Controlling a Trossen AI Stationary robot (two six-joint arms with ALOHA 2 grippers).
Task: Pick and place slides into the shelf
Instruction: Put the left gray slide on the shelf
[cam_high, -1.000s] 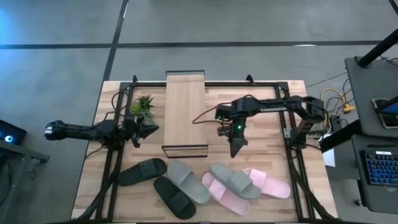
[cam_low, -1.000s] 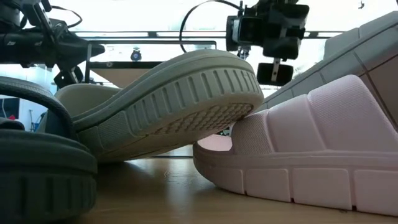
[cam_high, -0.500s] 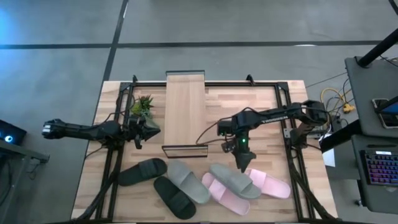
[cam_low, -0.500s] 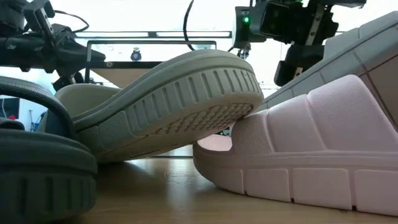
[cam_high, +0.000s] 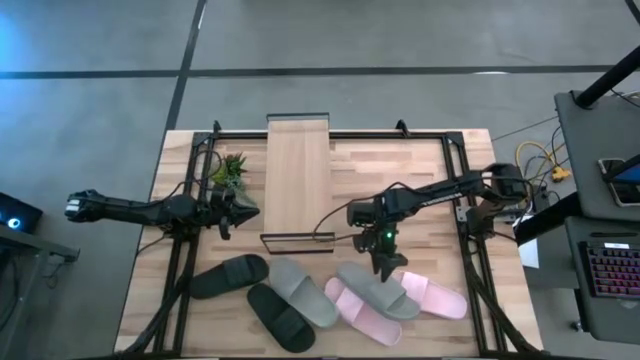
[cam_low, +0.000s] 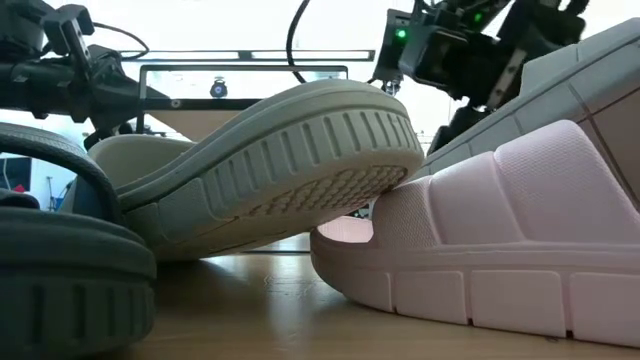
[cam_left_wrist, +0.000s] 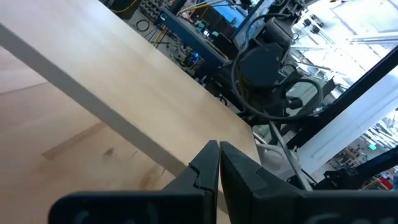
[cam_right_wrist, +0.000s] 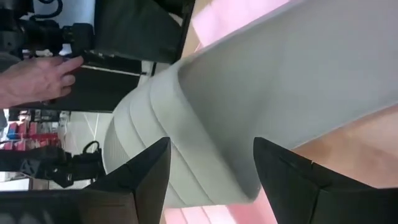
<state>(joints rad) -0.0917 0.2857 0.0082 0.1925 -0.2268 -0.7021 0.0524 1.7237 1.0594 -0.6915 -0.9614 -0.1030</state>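
between open jaws, a ribbed grey slide (cam_right_wrist: 205, 118), soft foam.

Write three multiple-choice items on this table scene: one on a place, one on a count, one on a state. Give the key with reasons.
1. Where is the right claw?
A. over the shelf
B. over a grey slide
C. by the plant

2. How many slides lie on the table?
A. four
B. five
C. six

3. How is the left claw?
A. shut
B. wide open
C. holding a slide

Key: B, its open fingers straddle the grey slide; C, two black, two grey, two pink; A, its fingers meet, holding nothing, beside the shelf.
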